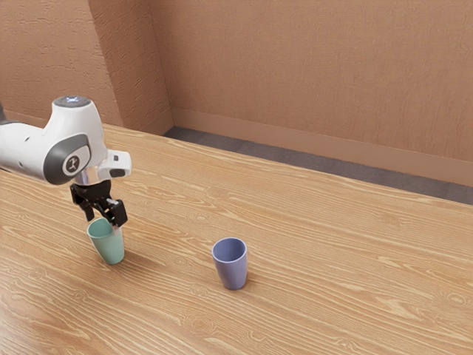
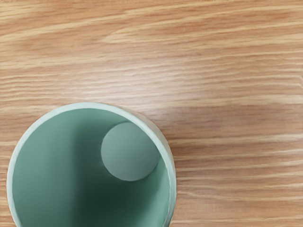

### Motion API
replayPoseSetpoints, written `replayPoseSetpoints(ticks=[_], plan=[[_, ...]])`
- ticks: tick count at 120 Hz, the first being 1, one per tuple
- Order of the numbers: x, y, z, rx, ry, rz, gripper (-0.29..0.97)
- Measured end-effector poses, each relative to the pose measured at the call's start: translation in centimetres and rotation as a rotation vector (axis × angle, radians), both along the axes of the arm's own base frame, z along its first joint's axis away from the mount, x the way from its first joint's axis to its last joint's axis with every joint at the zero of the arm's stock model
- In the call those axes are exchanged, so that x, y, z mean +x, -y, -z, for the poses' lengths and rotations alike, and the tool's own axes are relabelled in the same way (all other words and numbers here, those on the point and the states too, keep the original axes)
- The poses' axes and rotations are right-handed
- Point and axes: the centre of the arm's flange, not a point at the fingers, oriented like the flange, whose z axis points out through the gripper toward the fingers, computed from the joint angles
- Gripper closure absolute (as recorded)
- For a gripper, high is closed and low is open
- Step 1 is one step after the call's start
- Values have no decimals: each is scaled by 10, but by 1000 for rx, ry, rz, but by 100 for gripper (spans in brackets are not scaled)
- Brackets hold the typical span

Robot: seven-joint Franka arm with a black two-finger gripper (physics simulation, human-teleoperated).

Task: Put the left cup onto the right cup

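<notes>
The black gripper (image 1: 106, 219) meets the rim of the upright green cup (image 1: 108, 245) just beneath it, grip impossible to judge. The purple cup (image 1: 230, 262) stands well apart. A firm rim hold should precede lifting.

The arm (image 1: 26, 148) is cut off at the exterior view's left edge; the green cup (image 1: 109, 250) is partly hidden by the gripper (image 1: 109, 222) and cropped in the wrist view.

Green cup (image 2: 57, 184) (mouth up, round base visible inside) on grained wooden table (image 2: 213, 56)
</notes>
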Motion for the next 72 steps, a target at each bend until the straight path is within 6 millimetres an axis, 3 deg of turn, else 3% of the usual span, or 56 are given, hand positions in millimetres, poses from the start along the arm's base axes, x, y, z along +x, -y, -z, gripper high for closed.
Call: replayPoseSetpoints(ticks=[72], plan=[[6, -1, 27, -5, -12, 7, 3]])
